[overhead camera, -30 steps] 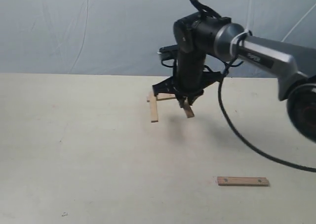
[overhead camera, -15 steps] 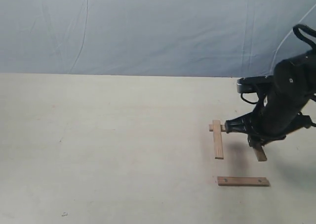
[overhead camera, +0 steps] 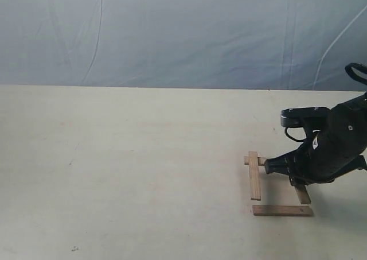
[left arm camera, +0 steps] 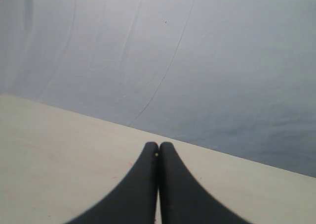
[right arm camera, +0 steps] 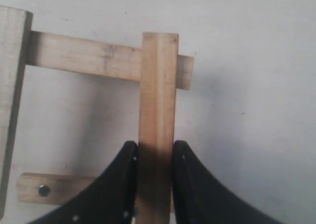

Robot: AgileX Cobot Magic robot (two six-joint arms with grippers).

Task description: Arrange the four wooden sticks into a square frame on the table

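Note:
My right gripper is shut on one wooden stick, low over the table. That stick's far end lies over a cross stick, which meets a third stick at its other end. Together the three make a U shape. The fourth stick, with small holes, lies flat across the open side, under the held stick's near end. My left gripper is shut on nothing above bare table and does not show in the exterior view.
A blue-grey cloth backdrop hangs behind the table's far edge. The right arm's black body and cable stand at the right edge, close to the sticks.
The right arm swung from the table's middle back to the front right and came down. The three joined sticks moved with it, ending beside the holed stick, which stayed put.

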